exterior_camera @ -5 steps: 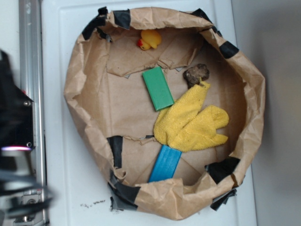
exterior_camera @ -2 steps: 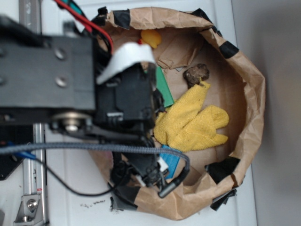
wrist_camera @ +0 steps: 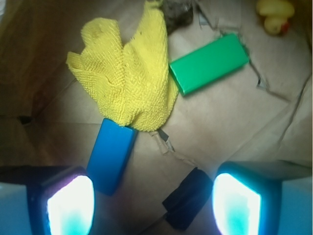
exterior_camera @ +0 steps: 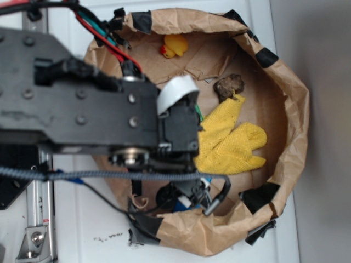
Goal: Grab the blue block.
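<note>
Fingers [wrist_camera: 71, 205] are sitting nearest the wrist camera, two glowing pads spread wide apart at the bottom corners of that view, holding nothing. Between them, on the brown paper floor, a strip of black tape [wrist_camera: 187, 198] is lying closer to the right-hand pad. Just above the left-hand pad the blue block [wrist_camera: 111, 154] is resting flat, its near end almost under that pad and its far end tucked beneath the edge of the yellow cloth [wrist_camera: 129, 85], which is touching and slightly overlapping it. Beyond the cloth, the green block [wrist_camera: 209, 63] is lying apart from the blue one, with a brownish lump [wrist_camera: 177, 13] at the top edge and a yellow rubber duck [wrist_camera: 275, 14] in the far corner. In the overhead view the black arm [exterior_camera: 93, 118] is covering only the left part of the paper nest [exterior_camera: 285, 87] on the white bench [exterior_camera: 77, 230], hiding the block almost entirely there. As for progress, the approach looks well under way but the grab is not yet made: the fingers are hovering off to one side of the block, so what is left is probably centring over it, descending, and closing, taking care not to catch the cloth.
</note>
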Motion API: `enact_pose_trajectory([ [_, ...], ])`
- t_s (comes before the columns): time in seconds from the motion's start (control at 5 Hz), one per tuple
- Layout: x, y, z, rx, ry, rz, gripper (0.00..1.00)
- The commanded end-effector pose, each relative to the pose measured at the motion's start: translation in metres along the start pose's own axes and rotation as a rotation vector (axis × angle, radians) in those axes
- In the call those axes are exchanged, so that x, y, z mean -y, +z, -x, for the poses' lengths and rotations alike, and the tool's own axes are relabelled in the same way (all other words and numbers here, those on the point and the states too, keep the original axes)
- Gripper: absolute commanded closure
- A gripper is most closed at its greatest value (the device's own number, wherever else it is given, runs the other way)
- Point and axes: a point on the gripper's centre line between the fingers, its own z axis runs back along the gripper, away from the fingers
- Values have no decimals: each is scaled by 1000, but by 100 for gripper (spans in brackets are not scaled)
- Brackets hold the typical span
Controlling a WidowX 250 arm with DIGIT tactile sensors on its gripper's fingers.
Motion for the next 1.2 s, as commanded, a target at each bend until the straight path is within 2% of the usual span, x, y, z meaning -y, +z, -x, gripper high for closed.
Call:
enact_pose_trajectory([
  [0.0,6,-24,-16,-54,61,10,0],
  [0.4,38,-67,20,-145,0,-4,0],
  [0.6,48,-83,15,-136,-1,22,0],
  [0.8,54,-89,3,-93,-29,22,0],
  [1.0,52,-98,-9,-104,-30,3,0],
])
